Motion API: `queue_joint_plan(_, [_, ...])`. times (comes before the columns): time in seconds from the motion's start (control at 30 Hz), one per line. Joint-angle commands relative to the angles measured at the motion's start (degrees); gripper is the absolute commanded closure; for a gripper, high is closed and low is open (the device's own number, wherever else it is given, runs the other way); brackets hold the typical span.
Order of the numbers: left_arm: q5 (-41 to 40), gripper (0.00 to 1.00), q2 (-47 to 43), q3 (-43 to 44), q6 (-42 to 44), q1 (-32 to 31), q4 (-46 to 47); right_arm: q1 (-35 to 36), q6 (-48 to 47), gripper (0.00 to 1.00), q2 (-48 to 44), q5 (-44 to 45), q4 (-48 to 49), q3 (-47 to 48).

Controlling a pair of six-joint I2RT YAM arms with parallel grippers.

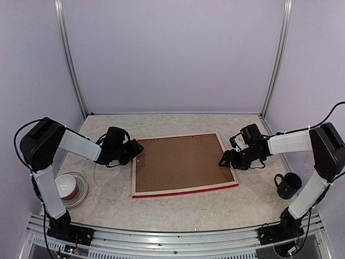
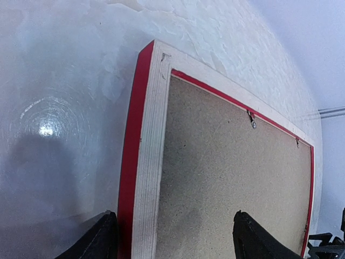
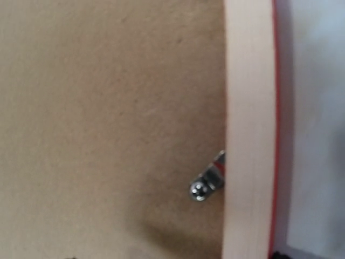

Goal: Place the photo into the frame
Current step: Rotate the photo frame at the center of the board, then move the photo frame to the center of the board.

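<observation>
**Item:** frame (image 1: pixel 186 191), face down on the table (image 1: pixel 108 208) with its pale rear up. A brown backing board (image 1: pixel 180 162) is seated inside, with a metal clip (image 3: pixel 205 183) turned over its edge.

**Photo:** not in view. Whether it lies beneath the board cannot be told.

**Risks, as judged:**
- A clip left turned in would hold the board fast, so a pull might lift or skid the whole frame.
- A finger catching the rail could slew the frame.

**Left fingers** (image 2: pixel 102 240): wide apart, straddling the left rail, one over the table and one over the board, gripping nothing.

**Right fingers** (image 1: pixel 225 161): at the right rail above a clip, apart as far as shows, holding nothing.
</observation>
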Motion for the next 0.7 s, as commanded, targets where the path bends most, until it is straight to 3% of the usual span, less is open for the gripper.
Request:
queue_joint_plan(0.0, [5.0, 0.28, -0.4, 0.6, 0.8, -0.3, -1.4, 2.7, 2.0, 0.24, -4.3, -2.9, 2.6, -0.8])
queue_joint_plan(0.17, [4.8, 0.28, -2.0, -0.2, 0.7, 1.3, -1.6, 3.1, 1.8, 0.24, -9.7, 5.8, -2.8, 2.1])
queue_joint_plan(0.3, [4.3, 0.28, -4.6, -1.4, 0.5, 2.4, -1.8, 5.1, 0.9, 0.24, -11.5, 5.2, -4.0, 8.9])
queue_joint_plan(0.4, [4.6, 0.28, -6.6, -3.2, -0.1, 3.3, 0.1, 8.4, -0.8, 0.29, -7.6, 2.8, -3.8, 15.2])
queue_joint_plan(0.67, [6.0, 0.27, -11.7, -7.0, -0.7, 4.3, 4.0, 18.4, -2.4, 0.91, 15.9, -7.6, -2.3, 37.9])
